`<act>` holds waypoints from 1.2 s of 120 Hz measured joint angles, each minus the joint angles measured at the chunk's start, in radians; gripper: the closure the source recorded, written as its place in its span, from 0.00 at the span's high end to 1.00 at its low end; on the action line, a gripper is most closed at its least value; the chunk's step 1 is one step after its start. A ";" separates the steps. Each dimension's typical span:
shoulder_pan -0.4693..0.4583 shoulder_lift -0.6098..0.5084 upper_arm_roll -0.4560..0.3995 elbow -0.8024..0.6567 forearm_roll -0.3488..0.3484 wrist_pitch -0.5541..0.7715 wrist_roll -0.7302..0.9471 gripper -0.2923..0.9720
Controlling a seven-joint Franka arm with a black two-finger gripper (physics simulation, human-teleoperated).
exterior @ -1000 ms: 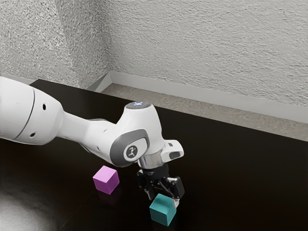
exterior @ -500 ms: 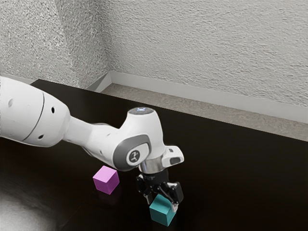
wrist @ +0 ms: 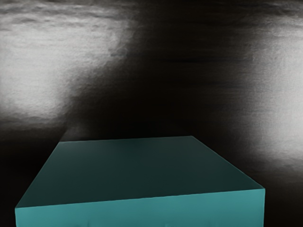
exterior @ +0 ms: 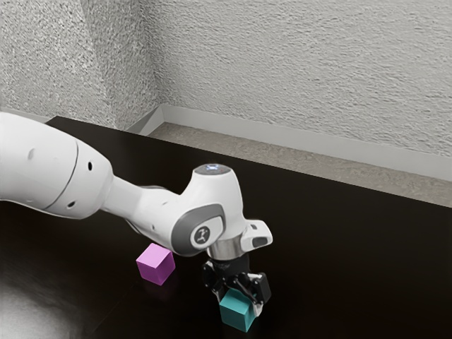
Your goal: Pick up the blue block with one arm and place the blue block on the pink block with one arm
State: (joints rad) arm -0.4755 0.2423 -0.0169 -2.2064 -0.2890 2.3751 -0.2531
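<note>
Lower centre of the exterior view: black claw (exterior: 239,296), fingers apart, straddles the matte blue block (exterior: 236,317) on the glossy dark tabletop (exterior: 353,247); the pink block (exterior: 155,263) sits to its left.

White rounded arm shells (exterior: 63,176), grey joint cap (exterior: 200,234) with white emblem, small blue light (exterior: 210,168), black claw (exterior: 239,296).
</note>
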 joint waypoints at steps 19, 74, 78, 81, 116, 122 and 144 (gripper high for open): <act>0.000 0.020 0.000 0.018 0.001 0.002 0.000 0.77; 0.002 0.027 0.000 0.017 -0.004 0.004 -0.002 0.74; 0.002 0.027 0.000 0.017 -0.004 0.004 -0.003 0.72; 0.001 0.027 0.000 0.017 -0.005 0.004 -0.004 0.70; 0.000 0.022 0.000 0.017 0.002 0.014 -0.013 0.53; 0.000 0.015 0.000 0.017 0.005 0.015 -0.016 0.51; -0.001 -0.068 0.013 0.000 0.035 0.016 -0.028 0.48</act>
State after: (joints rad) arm -0.4763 0.1741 -0.0034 -2.2065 -0.2535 2.3914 -0.2811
